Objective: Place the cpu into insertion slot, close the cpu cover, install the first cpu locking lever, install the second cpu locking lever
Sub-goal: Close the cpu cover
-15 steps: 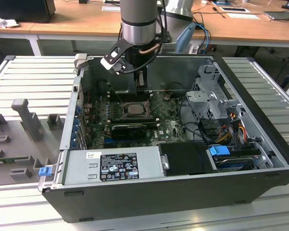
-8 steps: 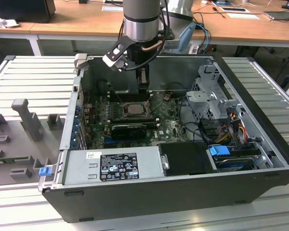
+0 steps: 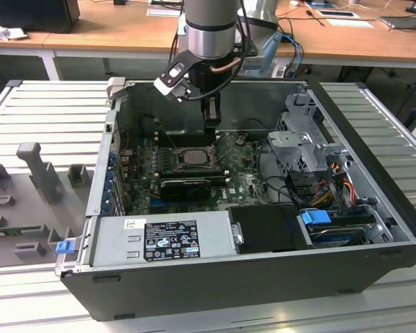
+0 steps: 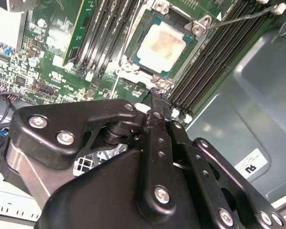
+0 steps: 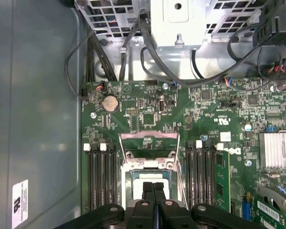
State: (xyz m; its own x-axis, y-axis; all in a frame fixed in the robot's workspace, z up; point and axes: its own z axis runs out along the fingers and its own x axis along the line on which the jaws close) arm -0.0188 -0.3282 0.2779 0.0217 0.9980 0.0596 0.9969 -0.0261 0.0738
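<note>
The cpu, a pale tan-silver square, lies in the insertion slot on the green board, and it also shows just past the fingertips. The slot sits mid-board in the exterior view. My gripper is shut, fingers pressed together with nothing between them, its tips at the slot's near corner and low over it. A thin metal frame, the cpu cover, seems swung back beyond the slot. A thin lever rod sticks out from the slot's corner.
Memory slots flank the slot on both sides. A long black ribbed card lies close in front of it. The power supply, a drive cage with cables, and the case walls hem in the board.
</note>
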